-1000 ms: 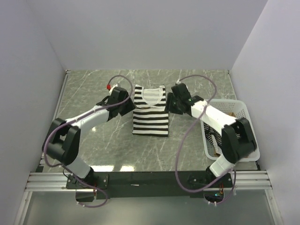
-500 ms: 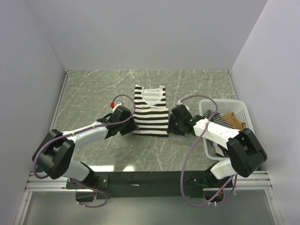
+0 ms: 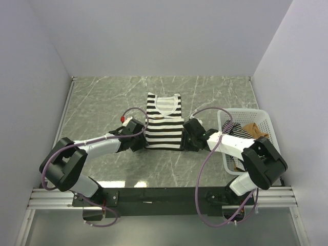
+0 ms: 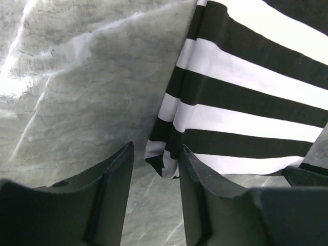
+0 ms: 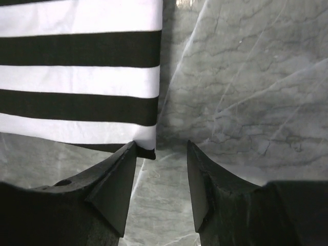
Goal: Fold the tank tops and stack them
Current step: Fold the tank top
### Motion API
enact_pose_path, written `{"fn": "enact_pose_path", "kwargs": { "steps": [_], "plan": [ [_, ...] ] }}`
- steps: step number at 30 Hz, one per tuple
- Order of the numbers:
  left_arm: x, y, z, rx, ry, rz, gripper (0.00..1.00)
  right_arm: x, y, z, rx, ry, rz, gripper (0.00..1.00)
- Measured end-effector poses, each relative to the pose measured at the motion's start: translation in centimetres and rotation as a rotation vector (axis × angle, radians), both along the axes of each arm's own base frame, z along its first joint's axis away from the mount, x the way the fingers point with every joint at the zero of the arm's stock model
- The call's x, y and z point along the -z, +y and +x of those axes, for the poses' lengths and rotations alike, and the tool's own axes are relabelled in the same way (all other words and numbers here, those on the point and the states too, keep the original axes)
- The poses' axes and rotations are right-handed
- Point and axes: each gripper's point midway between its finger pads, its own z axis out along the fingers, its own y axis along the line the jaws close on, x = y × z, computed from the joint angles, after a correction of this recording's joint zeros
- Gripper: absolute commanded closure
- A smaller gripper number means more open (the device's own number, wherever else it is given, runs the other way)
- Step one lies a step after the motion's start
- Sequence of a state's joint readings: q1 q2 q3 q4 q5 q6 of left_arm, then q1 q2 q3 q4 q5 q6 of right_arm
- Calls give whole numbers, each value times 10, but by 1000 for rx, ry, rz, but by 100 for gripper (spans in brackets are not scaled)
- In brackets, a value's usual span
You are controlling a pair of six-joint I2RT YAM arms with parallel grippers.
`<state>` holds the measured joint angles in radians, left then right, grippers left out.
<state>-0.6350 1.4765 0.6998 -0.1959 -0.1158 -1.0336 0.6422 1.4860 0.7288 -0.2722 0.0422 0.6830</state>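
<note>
Nearest the arm bases, both grippers sit low on the marble table (image 3: 102, 97) at the near hem of the wide-striped tank top (image 3: 164, 128), one at each bottom corner, which reads as the set-up for lifting that hem and folding it away toward the neckline. The left gripper (image 4: 155, 151) has its jaws spread, and the top's near-left corner, a small doubled tip of black and white cloth, lies in the gap, closer to the right-hand finger; nothing is pinched yet. The right gripper (image 5: 161, 148) is likewise spread: the near-right corner lies just at the tip of its left-hand finger, barely inside the gap, with bare table under the rest of the opening, so it probably needs to shift a little toward the cloth before closing. Taking matching corners should keep the hem straight when it is carried over. Past the fingers the top runs flat and smooth toward the back wall, its sides already turned in to a narrow rectangle, the scooped neckline at the far end. To the right, the white basket (image 3: 266, 115) holds a thin-striped top (image 3: 231, 129) and a tan top (image 3: 254, 130), both unfolded
</note>
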Motion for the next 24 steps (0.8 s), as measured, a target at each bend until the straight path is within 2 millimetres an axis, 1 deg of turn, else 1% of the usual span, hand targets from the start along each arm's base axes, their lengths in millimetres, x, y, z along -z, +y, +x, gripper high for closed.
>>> {"fn": "enact_pose_path", "kwargs": {
  "steps": [4, 7, 8, 10, 16, 19, 24],
  "plan": [
    [2, 0, 0, -2, -4, 13, 58, 1, 1, 1, 5, -12, 7, 50],
    [3, -1, 0, -3, -8, 20, 64, 1, 0, 2, 10, -17, 8, 54],
    [3, -1, 0, -3, -10, 22, 70, 1, 0, 2, 10, -19, 7, 55],
    [5, -1, 0, -4, -10, 27, 73, 2, -1, 2, 12, -22, 6, 58],
    [5, -2, 0, -5, -15, 32, 72, 2, 0, 2, 9, -27, 4, 58],
    [6, -2, 0, -4, -18, 34, 74, 1, 3, 0, 0, -30, 4, 57],
    [7, -3, 0, -7, -28, 32, 89, 2, 7, -2, -4, -31, 10, 58]
  ]
}}
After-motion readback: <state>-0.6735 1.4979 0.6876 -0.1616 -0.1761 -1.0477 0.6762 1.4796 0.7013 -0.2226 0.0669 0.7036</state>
